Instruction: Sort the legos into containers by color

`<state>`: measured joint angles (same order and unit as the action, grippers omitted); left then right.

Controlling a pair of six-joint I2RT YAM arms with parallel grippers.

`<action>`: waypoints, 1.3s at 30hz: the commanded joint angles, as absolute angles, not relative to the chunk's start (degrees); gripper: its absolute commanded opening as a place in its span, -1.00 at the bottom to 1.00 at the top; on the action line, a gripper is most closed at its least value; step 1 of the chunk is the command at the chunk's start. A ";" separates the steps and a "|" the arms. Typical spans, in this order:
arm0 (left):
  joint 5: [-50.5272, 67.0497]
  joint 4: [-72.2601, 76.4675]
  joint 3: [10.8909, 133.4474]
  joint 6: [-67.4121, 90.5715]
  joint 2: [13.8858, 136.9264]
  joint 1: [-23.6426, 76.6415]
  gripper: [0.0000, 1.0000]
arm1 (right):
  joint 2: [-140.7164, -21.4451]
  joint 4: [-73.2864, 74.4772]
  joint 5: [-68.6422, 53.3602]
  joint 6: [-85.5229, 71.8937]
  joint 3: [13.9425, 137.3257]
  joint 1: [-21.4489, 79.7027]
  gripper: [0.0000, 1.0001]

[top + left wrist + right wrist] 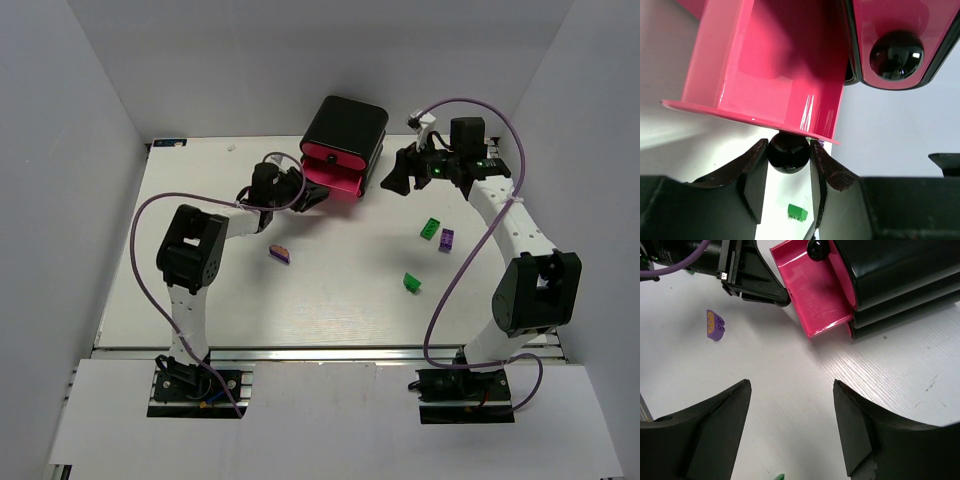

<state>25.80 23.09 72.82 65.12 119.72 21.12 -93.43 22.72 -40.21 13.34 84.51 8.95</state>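
Note:
The containers are pink drawers in a glossy black box. One drawer is pulled out toward the table; its inside shows no bricks in the right wrist view. My left gripper is opening around that drawer's black knob, with a finger on each side. A second knob sits on a shut drawer above. My right gripper stands open and holds nothing, just right of the box. Legos lie loose: a purple one, a green one, a purple one and a green one.
White walls close in the table on three sides. In the right wrist view, the pulled drawer and the left gripper lie ahead of my open fingers. The purple lego is to their left.

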 commanded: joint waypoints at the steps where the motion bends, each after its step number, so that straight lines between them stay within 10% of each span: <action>1: 27.07 22.24 71.19 63.11 114.44 21.80 -0.18 | -90.88 22.50 -39.47 15.02 84.03 8.52 0.45; 10: 25.67 13.99 71.01 58.29 108.99 21.27 0.57 | -90.97 30.31 -39.20 23.89 82.00 7.91 0.52; 18: 19.45 -1.64 68.30 50.37 94.78 20.65 0.63 | -88.60 48.69 -41.32 50.87 73.59 8.61 0.41; 25: 3.11 -19.85 64.61 44.65 82.99 19.60 0.34 | -86.22 50.18 -28.06 43.44 67.16 11.95 0.51; 39: -13.26 -32.42 56.68 41.76 71.10 16.44 0.91 | -87.27 42.19 -9.23 31.82 58.10 18.46 0.62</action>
